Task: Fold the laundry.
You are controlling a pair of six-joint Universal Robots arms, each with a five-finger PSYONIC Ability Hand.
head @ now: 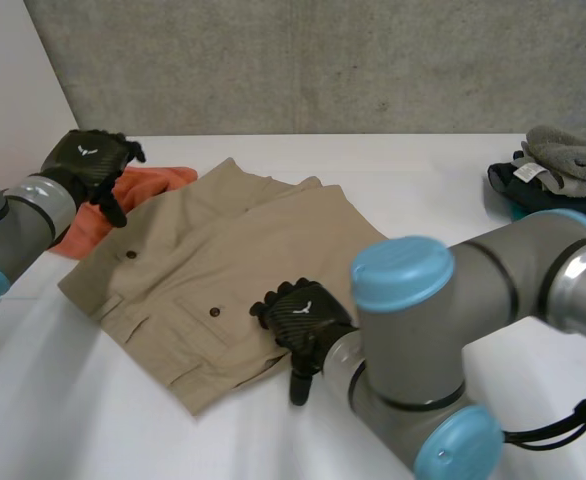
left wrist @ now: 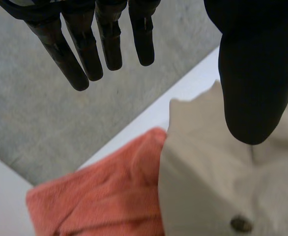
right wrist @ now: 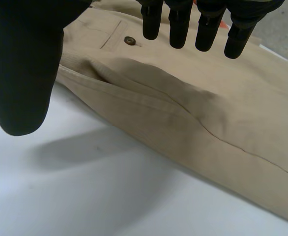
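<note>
Tan buttoned shorts (head: 223,270) lie spread out in the middle of the white table (head: 73,400). An orange cloth (head: 123,200) lies partly under their far left side. My left hand (head: 93,165) hovers over the orange cloth by the shorts' far left corner, fingers (left wrist: 85,49) straight, holding nothing; the shorts (left wrist: 222,182) and the orange cloth (left wrist: 104,191) lie below it. My right hand (head: 298,322) is at the shorts' near edge, open, its fingers (right wrist: 183,24) straight above the tan cloth (right wrist: 193,118) and its thumb (right wrist: 26,69) off it.
A pile of grey and dark folded clothes (head: 563,175) sits at the table's far right edge. A grey concrete wall (head: 323,60) runs behind the table. Bare tabletop lies along the near side.
</note>
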